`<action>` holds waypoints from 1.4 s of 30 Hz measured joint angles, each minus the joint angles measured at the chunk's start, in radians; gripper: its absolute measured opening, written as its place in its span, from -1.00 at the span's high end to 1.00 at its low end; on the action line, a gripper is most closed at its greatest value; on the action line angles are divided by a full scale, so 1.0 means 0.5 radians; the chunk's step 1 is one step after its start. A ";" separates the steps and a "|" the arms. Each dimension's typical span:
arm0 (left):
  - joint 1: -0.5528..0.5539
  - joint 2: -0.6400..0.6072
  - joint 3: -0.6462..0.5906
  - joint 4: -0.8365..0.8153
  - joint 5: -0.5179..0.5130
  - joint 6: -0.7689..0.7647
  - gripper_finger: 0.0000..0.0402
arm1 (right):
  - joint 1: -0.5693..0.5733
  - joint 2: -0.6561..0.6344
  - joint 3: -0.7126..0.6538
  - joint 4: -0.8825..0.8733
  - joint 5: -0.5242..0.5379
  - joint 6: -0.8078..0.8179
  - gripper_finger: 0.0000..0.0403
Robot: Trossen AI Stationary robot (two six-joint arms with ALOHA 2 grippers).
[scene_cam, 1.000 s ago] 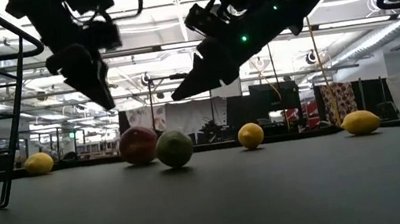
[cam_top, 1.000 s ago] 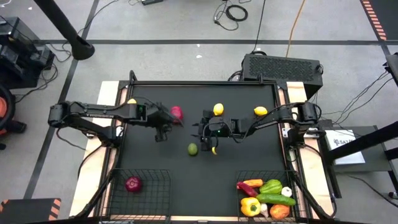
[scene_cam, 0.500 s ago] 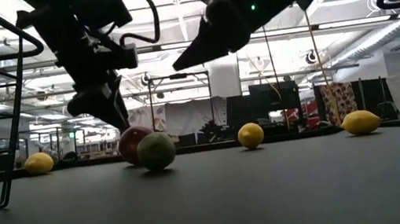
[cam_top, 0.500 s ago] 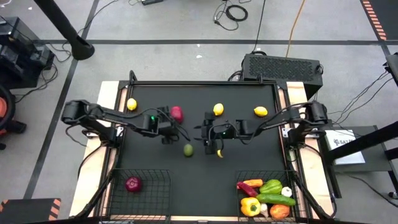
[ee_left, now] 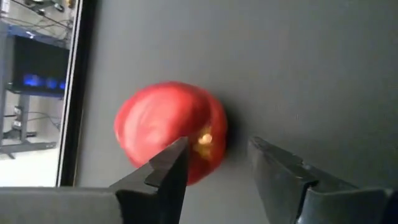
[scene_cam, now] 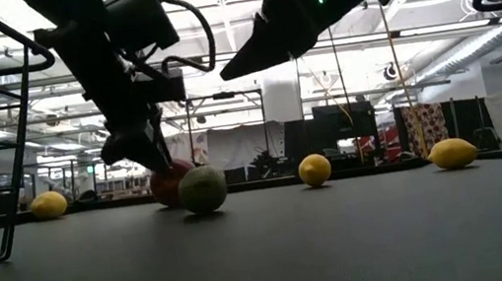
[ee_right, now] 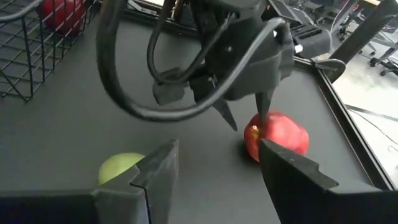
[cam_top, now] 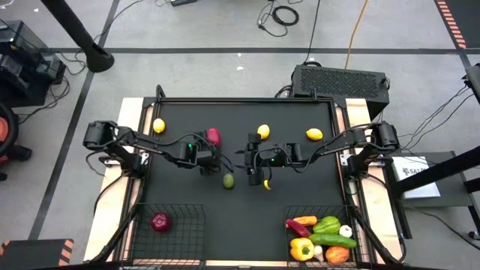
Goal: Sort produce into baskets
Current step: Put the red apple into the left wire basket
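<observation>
Apple [ee_left: 168,134], red, on black mat near table centre-left; left gripper [ee_left: 217,162] low over it, fingers spread, one fingertip [ee_left: 171,163] overlapping apple, not clamped. Lime [cam_top: 228,180] just beside apple, nearer baskets. Right gripper [ee_right: 214,163] hovers centre table above mat, fingers apart, empty. Three lemons [cam_top: 263,132] farther back. Left basket [cam_top: 142,234] holds dark red apple; right basket [cam_top: 352,225] holds peppers, cucumber, garlic.

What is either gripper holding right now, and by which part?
Nothing. The left gripper is open beside the red apple, not closed on it; the right gripper is open and empty.
</observation>
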 joint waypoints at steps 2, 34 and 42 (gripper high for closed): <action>-0.001 0.028 0.000 0.030 -0.042 0.000 0.16 | 0.000 0.000 0.000 0.000 0.000 0.000 -0.05; 0.002 0.061 0.001 0.065 -0.051 0.624 0.16 | 0.000 0.000 0.002 -0.010 -0.012 -0.005 -0.05; 0.022 0.061 0.001 0.067 -0.017 0.894 0.16 | 0.000 0.000 0.002 -0.010 -0.014 -0.022 -0.05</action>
